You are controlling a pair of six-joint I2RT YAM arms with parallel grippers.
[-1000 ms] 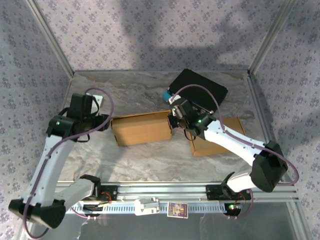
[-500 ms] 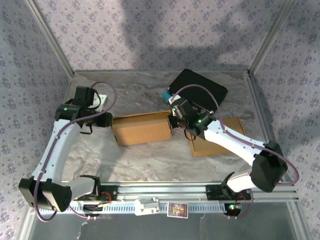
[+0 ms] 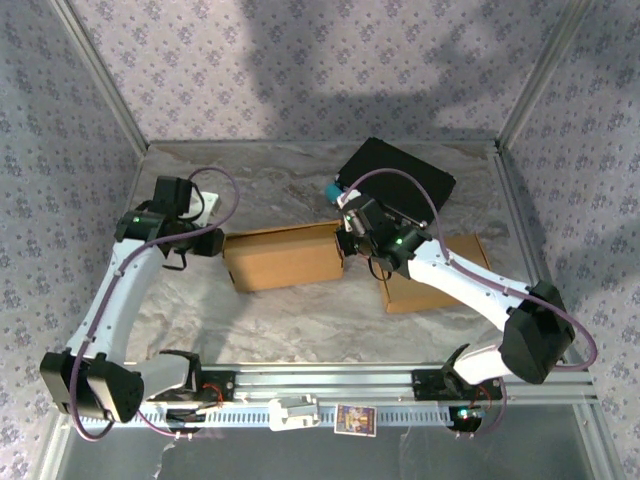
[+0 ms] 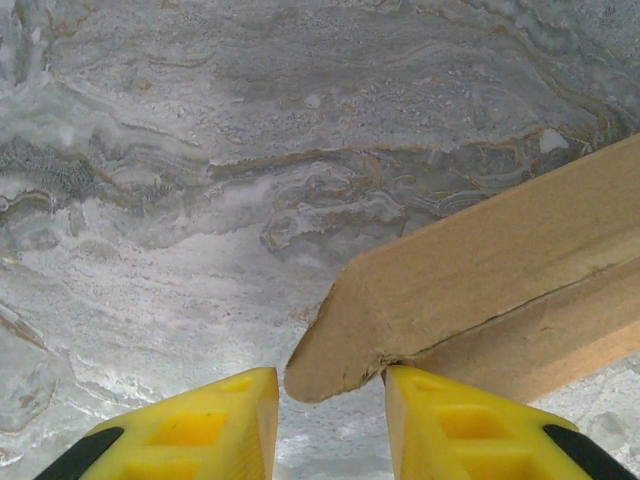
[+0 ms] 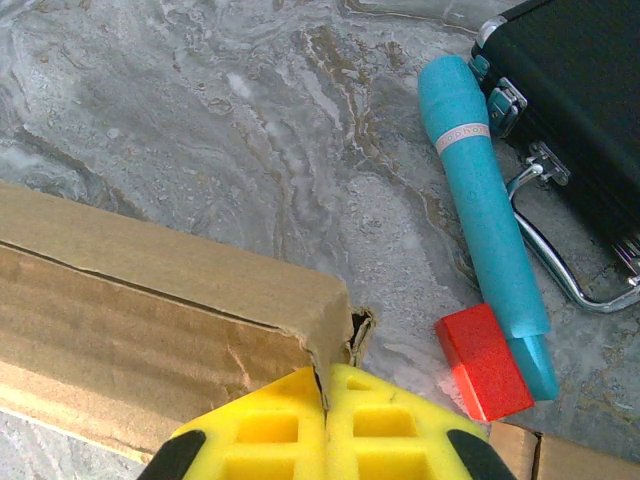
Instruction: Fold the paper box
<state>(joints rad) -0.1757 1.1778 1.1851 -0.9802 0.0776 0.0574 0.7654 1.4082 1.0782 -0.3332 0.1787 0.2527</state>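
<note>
A: What takes up the most room?

B: The marble-patterned table point(image 3: 300, 320). The paper box point(image 3: 285, 257) lies lengthwise across its middle, a brown cardboard body between the two arms.

A: And behind it?

B: A black case point(image 3: 405, 175) with metal latches at the far right, and a second piece of cardboard point(image 3: 468, 248) under the right arm, just right of the box.

A: The left gripper point(image 4: 330, 400)?

B: At the box's left end, with its yellow fingers set to a narrow gap. The box's folded corner sits between them. I cannot tell whether they press on it.

A: The right gripper point(image 5: 325, 375)?

B: Its fingers are closed flat together at the box's torn right corner, touching the cardboard edge.

A: Anything small?

B: A teal tube point(image 5: 485, 210) beside the case, and a red block point(image 5: 483, 372) touching the tube's near end.
</note>
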